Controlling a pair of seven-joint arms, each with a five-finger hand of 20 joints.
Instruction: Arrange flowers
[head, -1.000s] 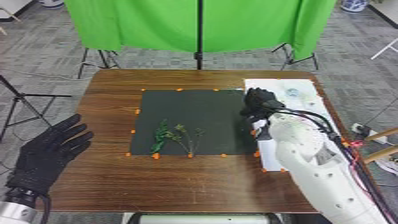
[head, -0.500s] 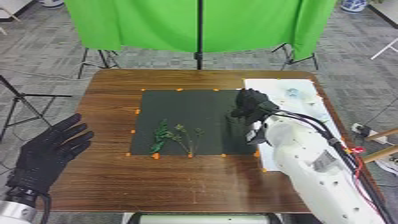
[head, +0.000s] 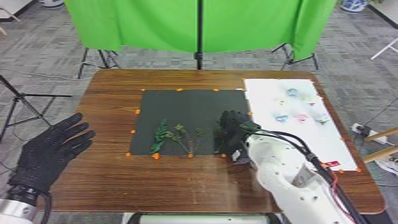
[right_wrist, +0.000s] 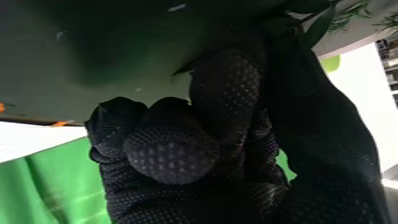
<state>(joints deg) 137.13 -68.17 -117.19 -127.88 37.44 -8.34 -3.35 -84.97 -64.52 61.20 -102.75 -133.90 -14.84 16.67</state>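
In the head view, my right hand is over the right part of the dark mat. The right wrist view shows this hand with some fingers curled; a green sprig emerges between finger and thumb, its lower part hidden by the glove. On the mat's lower left lie a dense leafy stem and thinner sprigs beside it. Small flowers, among them a blue one and a pink one, rest on the white sheet. My left hand is open at the table's left edge.
The white sheet covers the table's right side. Orange tape marks the edges of mat and sheet. Brown wooden table surrounds them. A green cloth hangs on a stand behind the table.
My right hand has moved from the white sheet's left edge onto the mat and closer to the robot, uncovering the flowers on the sheet. The left hand has stayed in place.
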